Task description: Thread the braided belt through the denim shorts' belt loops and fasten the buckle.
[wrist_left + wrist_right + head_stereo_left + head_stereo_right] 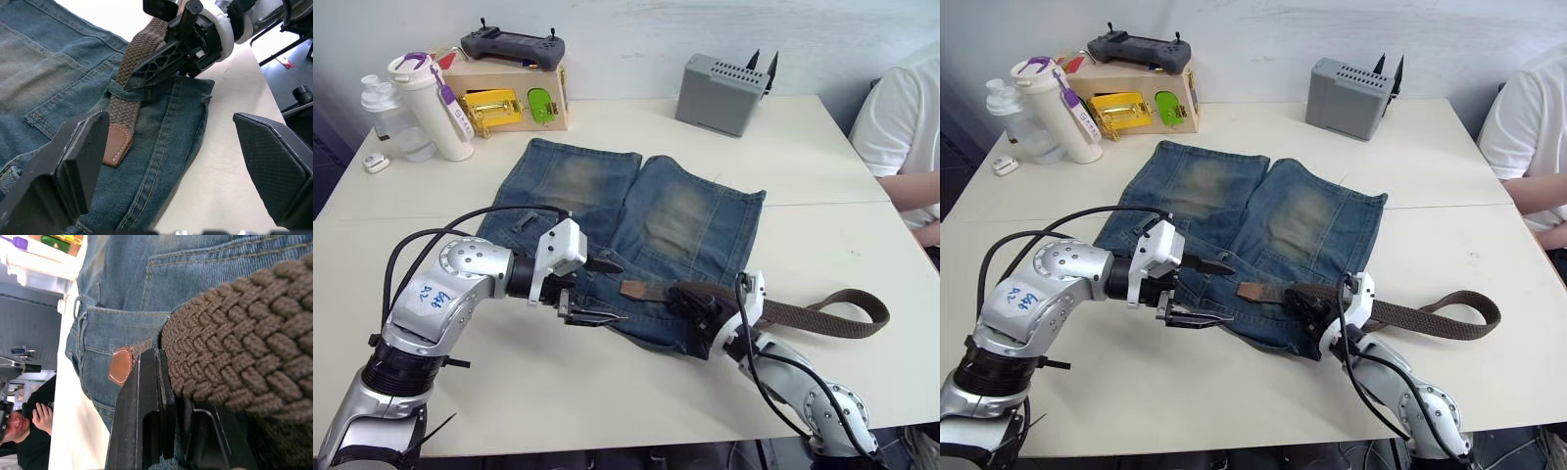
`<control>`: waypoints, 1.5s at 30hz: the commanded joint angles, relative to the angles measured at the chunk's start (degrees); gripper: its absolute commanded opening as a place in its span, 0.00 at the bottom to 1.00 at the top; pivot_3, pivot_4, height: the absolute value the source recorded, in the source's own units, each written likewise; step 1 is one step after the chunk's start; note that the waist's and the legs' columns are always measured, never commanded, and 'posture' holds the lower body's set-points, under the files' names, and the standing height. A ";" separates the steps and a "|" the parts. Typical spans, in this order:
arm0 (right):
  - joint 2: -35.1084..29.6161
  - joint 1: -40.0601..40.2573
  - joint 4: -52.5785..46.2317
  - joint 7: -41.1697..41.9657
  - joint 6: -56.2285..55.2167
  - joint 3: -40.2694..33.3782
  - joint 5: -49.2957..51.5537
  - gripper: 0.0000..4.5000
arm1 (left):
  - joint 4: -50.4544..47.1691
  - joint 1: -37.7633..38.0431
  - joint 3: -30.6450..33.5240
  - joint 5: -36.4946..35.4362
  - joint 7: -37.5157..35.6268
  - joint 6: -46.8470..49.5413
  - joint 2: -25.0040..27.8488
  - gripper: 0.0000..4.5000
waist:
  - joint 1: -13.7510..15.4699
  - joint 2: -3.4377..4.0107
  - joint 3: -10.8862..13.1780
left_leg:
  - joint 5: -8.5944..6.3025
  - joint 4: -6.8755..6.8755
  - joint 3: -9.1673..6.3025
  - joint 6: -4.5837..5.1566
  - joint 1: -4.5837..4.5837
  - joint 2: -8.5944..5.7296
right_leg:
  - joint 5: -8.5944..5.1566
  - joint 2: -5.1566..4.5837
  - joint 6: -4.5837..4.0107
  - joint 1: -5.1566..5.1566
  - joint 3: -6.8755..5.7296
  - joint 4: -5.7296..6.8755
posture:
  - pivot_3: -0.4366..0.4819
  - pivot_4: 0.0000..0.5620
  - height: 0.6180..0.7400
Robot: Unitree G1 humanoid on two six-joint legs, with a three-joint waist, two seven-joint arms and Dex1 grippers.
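Note:
The denim shorts point(607, 196) lie flat on the table with the waistband toward me. The braided belt point(813, 315) runs along the waistband, and its tan tip point(117, 147) has passed under one of the belt loops point(120, 93). My right gripper point(690, 299) is shut on that loop. Beyond it the belt curls off to the right on the table. My left gripper point(619, 291) hovers open over the waistband, its fingers point(73, 156) on either side of the tan tip without touching it. The buckle is hidden.
A grey box point(724, 93) stands at the back right. A wooden box point(509, 98) with a controller on top and bottles point(431, 103) are at the back left. A person in a white shirt point(906, 127) sits at the table's right edge.

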 commanded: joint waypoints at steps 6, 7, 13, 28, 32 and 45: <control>-9.55 2.79 -10.19 4.84 7.04 -7.25 7.36 0.77 | 0.74 -0.18 -2.34 3.13 -0.50 -4.80 -0.62 1.00 | -0.44 -0.01 0.00 | -0.01 -0.02 0.00 0.01 -0.01 -0.02 | 0.04 -0.01 -0.06 0.00 -0.01 0.02 | 0.48 0.27 0.96; -11.62 3.26 -11.55 5.37 7.91 -7.96 8.48 0.83 | 1.20 -0.30 -2.56 3.40 -0.64 -5.33 -0.76 1.00 | -0.40 -0.01 0.00 | -0.02 0.00 0.00 0.04 -0.05 -0.02 | 0.04 -0.02 -0.06 0.00 -0.02 -0.02 | 0.48 0.27 0.96; -24.59 5.17 -21.84 17.55 13.50 -9.47 8.55 0.99 | 3.45 -0.96 -3.18 4.23 -2.32 -7.57 -0.98 1.00 | -0.42 -0.04 0.02 | -0.03 -0.03 -0.02 0.04 -0.05 0.01 | 0.04 0.01 -0.04 0.00 -0.05 -0.08 | 0.48 0.27 0.96; -35.64 -11.39 -14.00 48.96 -1.56 24.09 -64.22 0.99 | 6.14 -0.39 -4.12 8.90 1.19 -14.07 -5.96 1.00 | 0.83 -0.10 0.02 | -0.07 0.17 0.02 0.10 -0.22 -0.01 | 0.04 -0.05 -0.01 -0.12 -0.08 -0.16 | 0.48 0.27 0.96; -37.58 -11.62 -7.89 50.86 -7.53 22.76 -74.41 0.72 | 6.08 0.20 -4.09 8.91 1.72 -13.87 -6.88 1.00 | 0.72 -0.11 0.02 | -0.09 0.36 0.06 0.14 -0.21 -0.03 | 0.04 -0.11 -0.01 -0.10 -0.08 -0.03 | 0.48 0.27 0.96; -50.45 -1.42 12.64 69.83 -46.31 3.36 -81.07 0.01 | 6.27 0.41 -4.45 4.80 0.80 -9.05 -9.10 1.00 | 1.28 -0.09 0.03 | -0.29 0.86 0.01 0.39 -0.14 -0.04 | 0.09 -0.18 0.07 0.22 -0.21 0.00 | 0.48 0.27 0.96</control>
